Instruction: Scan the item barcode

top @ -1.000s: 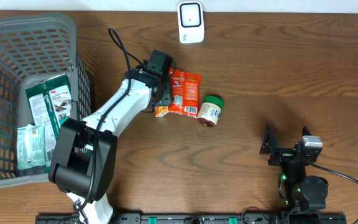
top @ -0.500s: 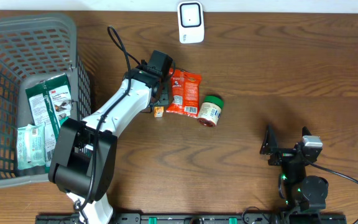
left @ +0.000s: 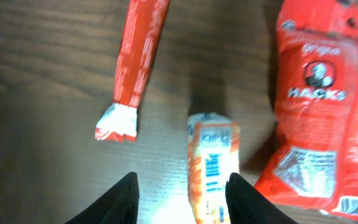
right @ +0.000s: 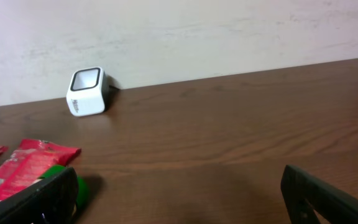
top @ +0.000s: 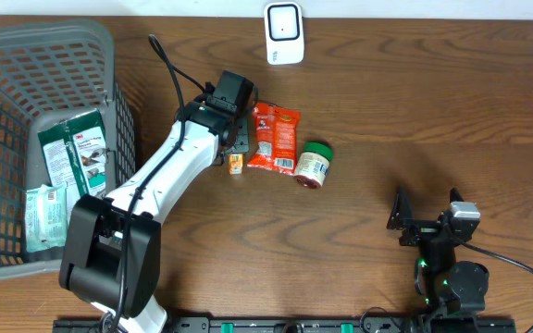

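currently l gripper [left: 184, 182] half open, empty, small orange box [left: 213, 165] by 1 finger, r gripper [right: 180, 175] wide open

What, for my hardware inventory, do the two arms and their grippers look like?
The left arm has white links, black joints, black fingers and a looping black cable. The right arm is mostly black, with green lights and a black cable near its base.
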